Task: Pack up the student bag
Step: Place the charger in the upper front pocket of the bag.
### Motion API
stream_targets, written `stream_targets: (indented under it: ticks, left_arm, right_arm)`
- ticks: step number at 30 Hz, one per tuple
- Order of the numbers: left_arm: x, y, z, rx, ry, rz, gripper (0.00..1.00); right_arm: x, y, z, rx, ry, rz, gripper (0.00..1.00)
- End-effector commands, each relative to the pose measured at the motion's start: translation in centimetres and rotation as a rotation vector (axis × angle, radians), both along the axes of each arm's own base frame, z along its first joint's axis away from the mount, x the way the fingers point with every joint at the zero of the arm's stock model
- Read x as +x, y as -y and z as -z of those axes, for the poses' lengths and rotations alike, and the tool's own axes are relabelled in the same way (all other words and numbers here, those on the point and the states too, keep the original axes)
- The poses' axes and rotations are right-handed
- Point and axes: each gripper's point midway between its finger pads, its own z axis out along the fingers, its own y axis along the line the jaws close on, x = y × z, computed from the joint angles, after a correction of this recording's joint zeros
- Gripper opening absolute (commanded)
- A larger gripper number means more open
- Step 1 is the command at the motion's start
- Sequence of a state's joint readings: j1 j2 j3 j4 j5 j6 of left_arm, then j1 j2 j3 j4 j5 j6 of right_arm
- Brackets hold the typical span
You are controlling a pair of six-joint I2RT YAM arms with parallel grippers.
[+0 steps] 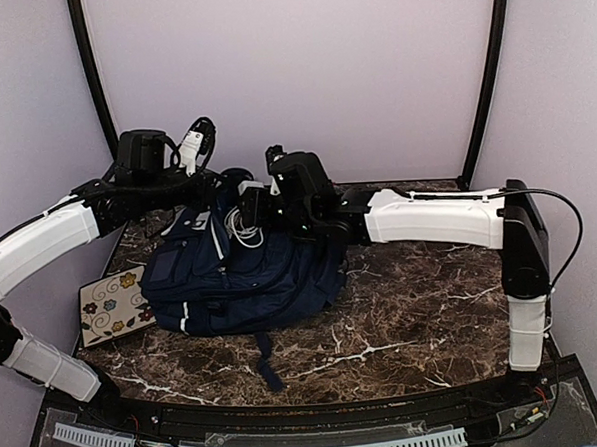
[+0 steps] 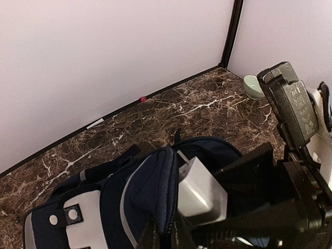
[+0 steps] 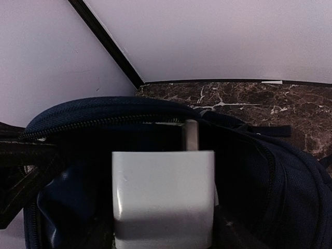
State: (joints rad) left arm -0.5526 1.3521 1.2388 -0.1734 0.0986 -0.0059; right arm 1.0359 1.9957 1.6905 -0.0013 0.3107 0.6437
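**Right wrist view: charger at the bag's open mouth**

Right wrist view shows a white charger [image 3: 163, 199] filling the centre, its metal prong pointing away from the camera toward the back wall. The right fingers [image 2: 244, 166] are clamped on it. The zippered rim of the student bag [image 1: 241, 272] arches over and around the block, so the opening lies straight ahead of and below those fingers.

The bag lies left of centre on the table [image 1: 434, 317]. Its top end faces the rear wall and a strap trails toward the near edge. A flowered card [image 1: 112, 303] sits just beside its left side.

The left fingers [image 2: 149, 241] appear pinched shut on the near rim of the opening, holding it up and apart. Both arms meet at the bag's top end, and only the right one carries cargo. Judging from this, the next step is a short push forward and down into the cavity before letting go.
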Motion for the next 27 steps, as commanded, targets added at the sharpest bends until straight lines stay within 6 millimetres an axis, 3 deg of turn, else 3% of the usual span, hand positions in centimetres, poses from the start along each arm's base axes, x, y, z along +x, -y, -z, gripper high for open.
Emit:
stream_targets:
  ticks: [1, 2, 3, 8, 11, 13, 16, 21, 27]
  left_arm:
    - [-0.5, -1.0, -7.7, -0.111, 0.232, -0.012, 0.0]
    - [-0.5, -0.9, -7.7, -0.111, 0.23, -0.01, 0.0]
    - [-0.5, -0.9, -7.7, -0.11, 0.229, -0.009, 0.0]
    - [-0.3, -0.8, -7.4, -0.106, 0.223, -0.009, 0.0]
    - [-0.3, -0.8, -7.3, -0.105, 0.221, -0.01, 0.0]
    - [-0.3, -0.7, -7.3, -0.107, 0.22, -0.009, 0.0]
    - [-0.3, -0.6, -7.2, -0.109, 0.216, -0.003, 0.0]
    - [-0.3, -0.6, -7.2, -0.107, 0.217, -0.004, 0.0]
    - [-0.4, -0.6, -7.3, -0.11, 0.22, 0.002, 0.0]
  right_arm:
    - [-0.7, 1.9, 0.0, -0.202, 0.006, -0.031, 0.91]
    - [-0.9, 2.3, -0.7, -0.234, 0.022, -0.034, 0.99]
    - [-1.1, 2.8, -1.4, -0.264, 0.039, -0.037, 1.0]
    - [-3.7, 2.9, -4.7, -0.289, 0.126, -0.21, 1.0]
    - [-4.6, 3.1, -4.8, -0.281, 0.109, -0.264, 0.99]
    - [-4.3, 3.4, -4.3, -0.248, 0.071, -0.246, 0.91]
    - [-3.0, 3.4, -3.7, -0.2, 0.039, -0.195, 0.66]
    - [-0.7, 1.6, -2.6, -0.199, 0.032, -0.173, 0.38]
    - [0.5, -0.6, 0.1, -0.174, -0.04, -0.173, 0.25]
